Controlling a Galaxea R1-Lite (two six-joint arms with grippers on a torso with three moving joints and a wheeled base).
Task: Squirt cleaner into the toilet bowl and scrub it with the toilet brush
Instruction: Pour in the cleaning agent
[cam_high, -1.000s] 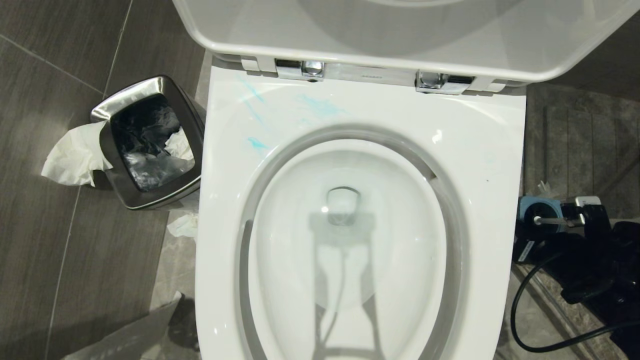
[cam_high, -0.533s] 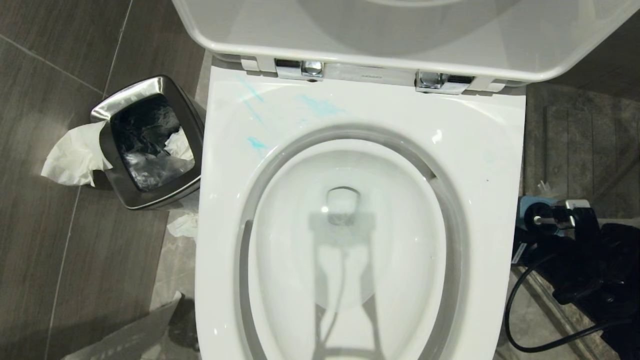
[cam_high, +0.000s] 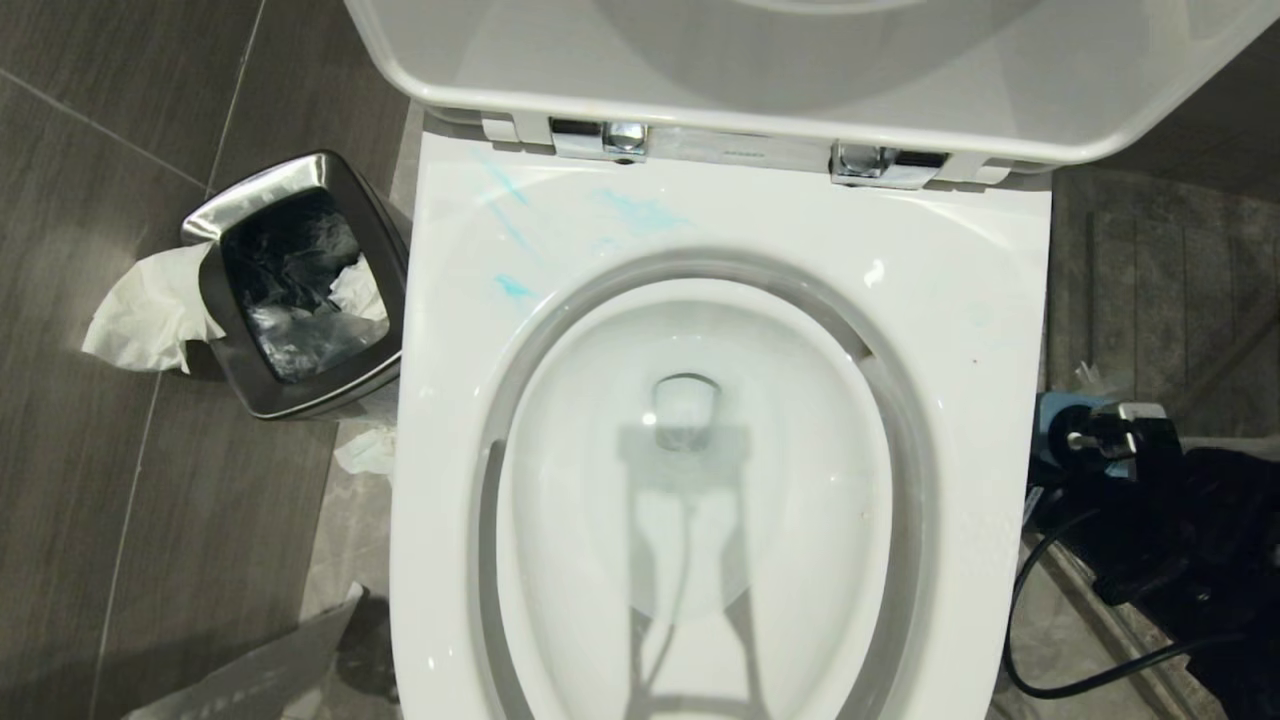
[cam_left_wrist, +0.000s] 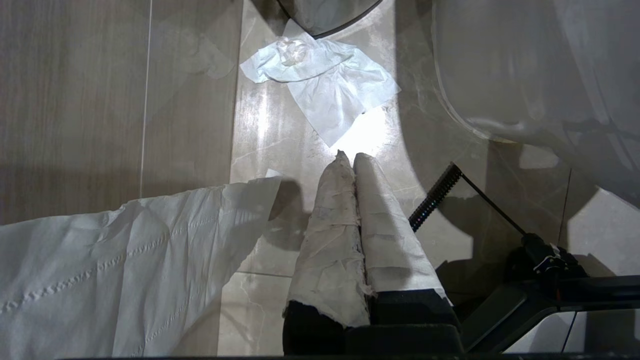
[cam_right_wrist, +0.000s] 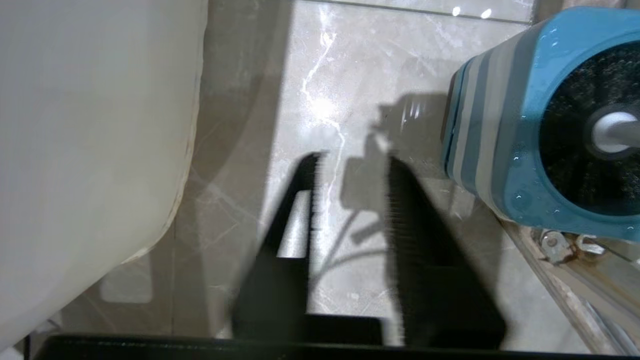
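Both fingers of your right gripper have just parted, empty, beside the blue holder, where the toilet brush stands; the left gripper stays pressed together.

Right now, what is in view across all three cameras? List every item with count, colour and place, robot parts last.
toilet bowl: one, white, centre, lid raised.
cleaner: teal streaks, seat's rear left.
waste bin: one, steel, floor left of toilet.
tissue: white pieces, beside bin and on floor.
brush holder: one, blue-grey, floor right of toilet.
toilet brush: one, white handle, standing in holder.
left pincer: one, wrapped white, shut, above floor.
right pincer: one, black, open, empty, beside holder.
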